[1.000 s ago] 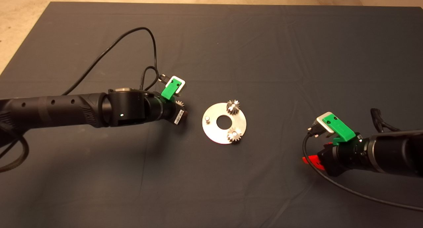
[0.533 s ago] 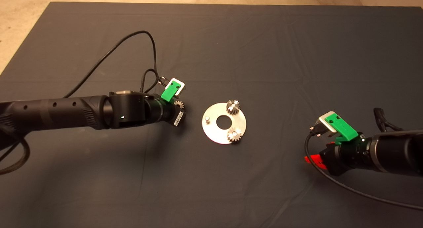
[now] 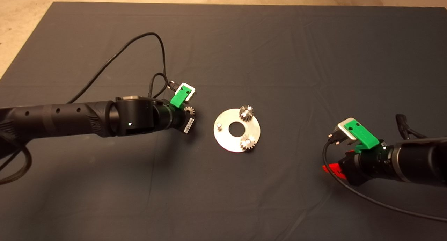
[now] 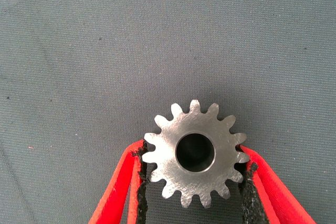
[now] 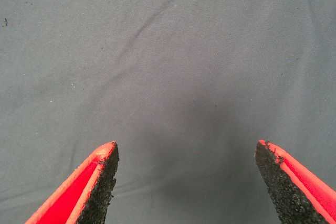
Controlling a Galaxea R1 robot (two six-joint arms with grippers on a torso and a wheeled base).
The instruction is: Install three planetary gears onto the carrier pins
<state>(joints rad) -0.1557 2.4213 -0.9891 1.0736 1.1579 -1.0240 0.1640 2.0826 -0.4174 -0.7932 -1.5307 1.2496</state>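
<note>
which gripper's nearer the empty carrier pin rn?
Left. The left gripper, jaws shut on the third gear, sits just beside the plate on the bare pin's side. The right gripper, jaws open, is far off past the plate's opposite side.

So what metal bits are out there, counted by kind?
Gears: 3, two seated on the plate, one gripped by the left end effector
Round plate: 1
Bare pin: 1
Total: 5
</note>
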